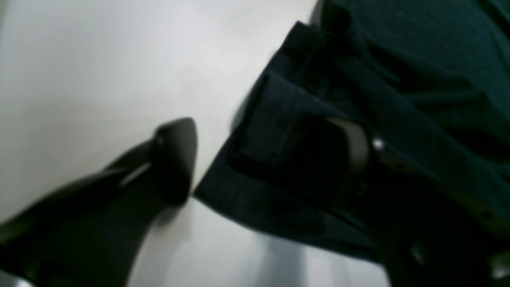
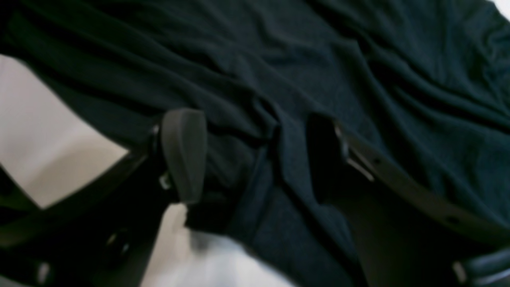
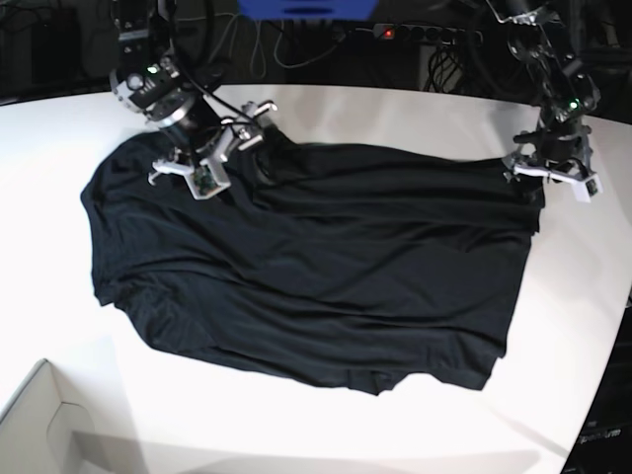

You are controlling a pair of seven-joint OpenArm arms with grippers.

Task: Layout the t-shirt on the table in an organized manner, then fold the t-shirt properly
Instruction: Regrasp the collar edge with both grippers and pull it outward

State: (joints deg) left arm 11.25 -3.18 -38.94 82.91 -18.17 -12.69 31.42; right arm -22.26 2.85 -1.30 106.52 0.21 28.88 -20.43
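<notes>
The black t-shirt [image 3: 316, 267] lies spread out and wrinkled across the white table [image 3: 415, 114]. At its far left corner my right gripper [image 3: 212, 158] is well above the cloth. In the right wrist view this gripper [image 2: 255, 159] is open, its fingers [image 2: 183, 155] wide apart with a fold of the t-shirt [image 2: 358, 71] lying loose between them. My left gripper [image 3: 548, 178] sits at the shirt's far right corner. The left wrist view shows the left gripper [image 1: 263, 159] open too, one finger [image 1: 175, 159] over bare table [image 1: 99, 59] and the other against the shirt's hem [image 1: 279, 131].
A pale box corner [image 3: 39, 425] stands at the front left. Cables and a power strip [image 3: 395, 32] run behind the table's far edge. The table's curved edge [image 3: 592, 395] falls away at the right.
</notes>
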